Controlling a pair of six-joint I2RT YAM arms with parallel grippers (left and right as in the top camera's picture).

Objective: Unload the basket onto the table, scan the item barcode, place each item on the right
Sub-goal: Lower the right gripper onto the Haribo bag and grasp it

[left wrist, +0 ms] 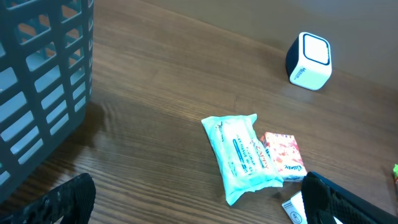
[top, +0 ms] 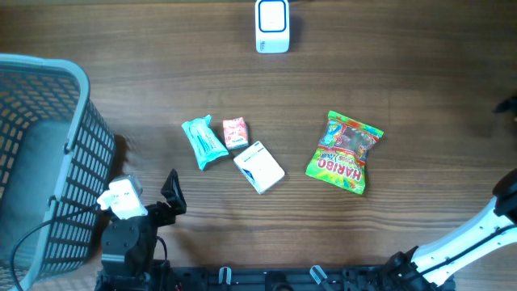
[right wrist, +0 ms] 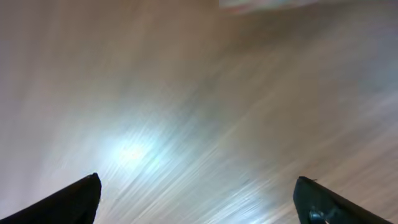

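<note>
Overhead view: a bright green sweet bag [top: 345,153] lies flat on the brown wooden table [top: 436,73], right of the middle. Its big red letters say HARIBO. No claw touches it.

To its left, three more things sit close together: a white box [top: 259,166], a little pink box [top: 234,132] and a teal packet [top: 203,143] (the writing on these is too small to read). The pink box lies just beside the teal packet.

The white scanner [top: 272,26], with a blue ring on its face, stands at the far edge of the table, well apart from them all.

A grey basket [top: 85,137] with holes in its walls stands at the left edge. Its grey floor shows through the open top.

The left claw [left wrist: 196,190] is held well above the table near the basket, fingers wide apart, holding nothing. The right claw [right wrist: 198,183] is spread wide too, over bare wood, though its picture is blurry.
</note>
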